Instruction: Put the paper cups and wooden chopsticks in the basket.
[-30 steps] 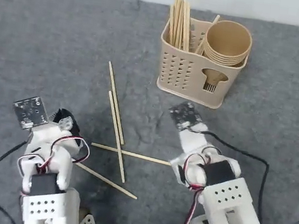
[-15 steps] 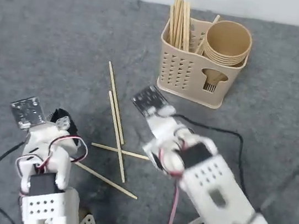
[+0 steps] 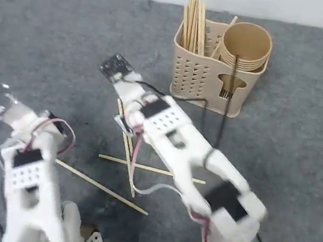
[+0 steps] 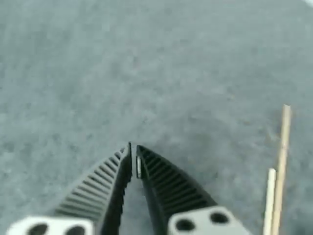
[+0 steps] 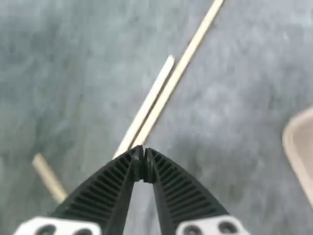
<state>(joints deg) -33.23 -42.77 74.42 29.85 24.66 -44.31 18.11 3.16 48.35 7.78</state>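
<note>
A beige perforated basket (image 3: 200, 78) stands at the back, holding a stack of paper cups (image 3: 246, 45) and several upright wooden chopsticks (image 3: 193, 23). Several loose chopsticks (image 3: 143, 168) lie crossed on the grey carpet in the middle. My right arm (image 3: 166, 128) stretches over them. Its gripper (image 5: 143, 164) is shut and empty, with its tip just above a pair of parallel chopsticks (image 5: 166, 93). My left arm (image 3: 29, 162) is at the left. Its gripper (image 4: 133, 152) is shut over bare carpet, with two chopstick ends (image 4: 279, 166) off to one side.
The grey carpet (image 3: 72, 30) spreads flat around the basket, with free room at the back left and at the right. A black cable (image 3: 228, 94) runs from the right arm past the basket's front. A white wall edge borders the far side.
My right arm has swung left and stretched out over the loose chopsticks. My left arm has shifted left and outward. Neither gripper has taken anything.
</note>
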